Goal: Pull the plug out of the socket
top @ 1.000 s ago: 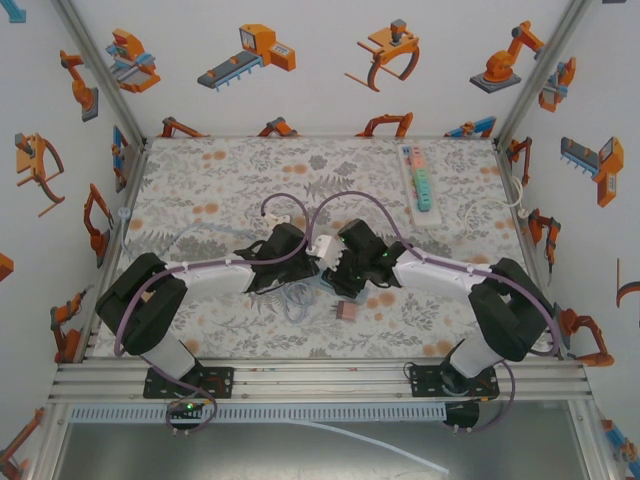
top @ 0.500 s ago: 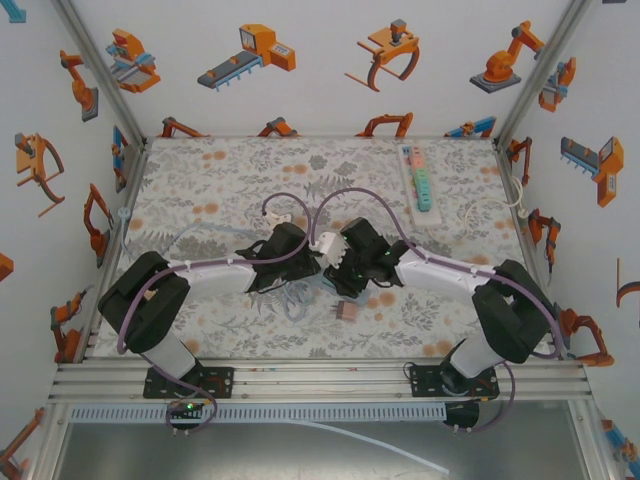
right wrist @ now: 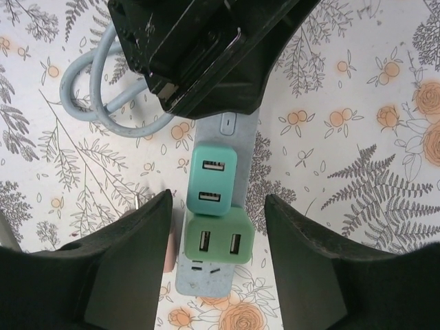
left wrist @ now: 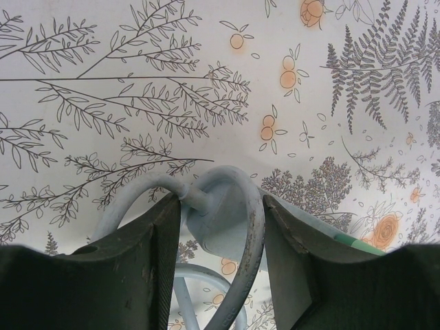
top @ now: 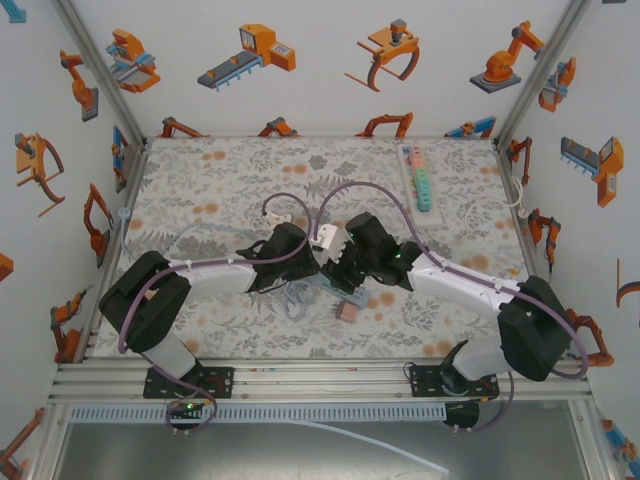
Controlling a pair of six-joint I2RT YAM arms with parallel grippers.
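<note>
A pale blue socket strip (right wrist: 206, 283) lies flat between my two grippers. Two plugs sit in it side by side, a teal one (right wrist: 212, 180) and a green one (right wrist: 218, 237), both with USB ports facing up. My right gripper (right wrist: 218, 199) hangs open right above them, with a finger on each side and neither touching. My left gripper (left wrist: 221, 206) is shut on the strip's cord end (left wrist: 220, 227), with the pale blue cord (left wrist: 130, 196) looping out between its fingers. In the top view the two grippers (top: 305, 262) (top: 340, 270) meet at mid-table.
A loose pink plug (top: 347, 311) lies on the cloth just in front of my right gripper, and its edge (right wrist: 167, 251) shows beside the strip. A second strip with several coloured plugs (top: 418, 180) lies at the back right. The cord coils (right wrist: 103, 96) lie left of the strip.
My right gripper's jaws have spread wider, and the right arm's elbow has swung out to the right and nearer. The left arm has stayed put, still gripping.
</note>
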